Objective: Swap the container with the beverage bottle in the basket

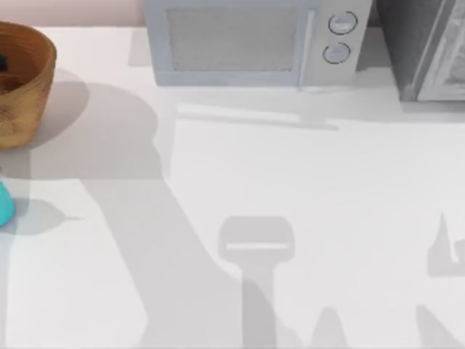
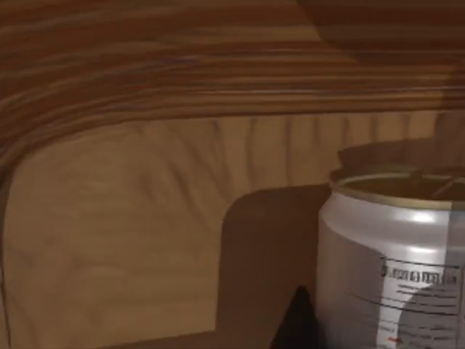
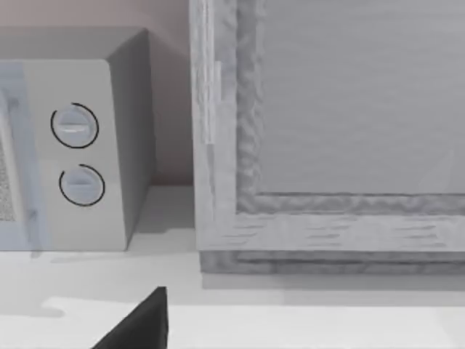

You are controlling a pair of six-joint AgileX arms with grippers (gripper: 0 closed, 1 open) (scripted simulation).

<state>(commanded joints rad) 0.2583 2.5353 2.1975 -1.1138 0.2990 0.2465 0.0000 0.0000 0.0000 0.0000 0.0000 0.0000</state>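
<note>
Top view, white table (image 1: 305, 218), microwave (image 1: 247, 40) behind, basket (image 1: 22, 80) left.

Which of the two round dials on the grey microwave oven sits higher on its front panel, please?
The upper round dial, nearest the grey microwave oven's top edge; the lower dial sits directly beneath it.

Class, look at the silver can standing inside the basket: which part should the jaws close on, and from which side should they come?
Grip the can across its smooth round wall, just under the rim, coming down from above. It stands upright with its top open to the air, while the basket wall curves around it, so a sideways approach would likely hit the weave.
</note>
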